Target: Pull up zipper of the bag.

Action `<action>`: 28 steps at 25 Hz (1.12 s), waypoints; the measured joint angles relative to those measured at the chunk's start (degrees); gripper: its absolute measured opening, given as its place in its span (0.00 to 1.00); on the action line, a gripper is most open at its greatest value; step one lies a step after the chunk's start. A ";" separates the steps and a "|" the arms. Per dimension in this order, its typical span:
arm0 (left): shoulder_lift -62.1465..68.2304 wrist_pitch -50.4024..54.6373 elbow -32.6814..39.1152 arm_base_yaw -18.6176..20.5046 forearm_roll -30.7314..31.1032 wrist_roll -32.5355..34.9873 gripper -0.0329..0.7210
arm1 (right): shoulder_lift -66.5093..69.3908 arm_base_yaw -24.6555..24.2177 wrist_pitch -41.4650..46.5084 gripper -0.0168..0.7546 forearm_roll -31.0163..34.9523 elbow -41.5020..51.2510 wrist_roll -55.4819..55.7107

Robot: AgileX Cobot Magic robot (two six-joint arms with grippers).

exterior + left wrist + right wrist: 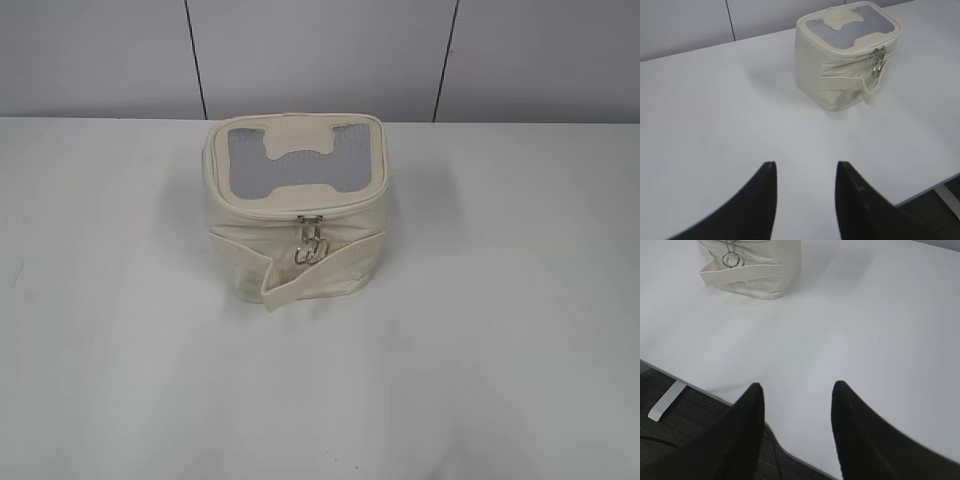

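Observation:
The cream boxy bag (255, 225) stands upright in the middle of the white table, its lid with grey mesh panels on top. The zipper (312, 238) shows two silver sliders with ring pulls hanging at the front middle of the lid edge, over the strap band. The bag also shows in the left wrist view (830, 75) with the zipper pulls (878, 64), and in the right wrist view (765, 265) with a ring pull (732, 259). My left gripper (805, 167) is open and empty, well short of the bag. My right gripper (797, 387) is open and empty above the table's front edge.
The white table (480, 350) runs to a grey panelled wall (320, 55) at the back. In the right wrist view the table's front edge, a white table leg (662, 405) and dark floor (685, 440) show below.

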 joint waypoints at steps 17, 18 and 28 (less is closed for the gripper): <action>-0.04 0.00 0.06 21.82 0.00 0.00 0.36 | 0.00 -10.68 -0.17 0.47 -0.02 0.00 0.00; -0.04 0.00 0.06 21.98 0.00 0.00 0.36 | 0.00 -10.86 -0.17 0.47 -0.02 0.00 0.00; -0.04 0.00 0.06 22.02 0.00 0.00 0.36 | 0.00 -10.93 -0.17 0.47 -0.02 0.00 0.00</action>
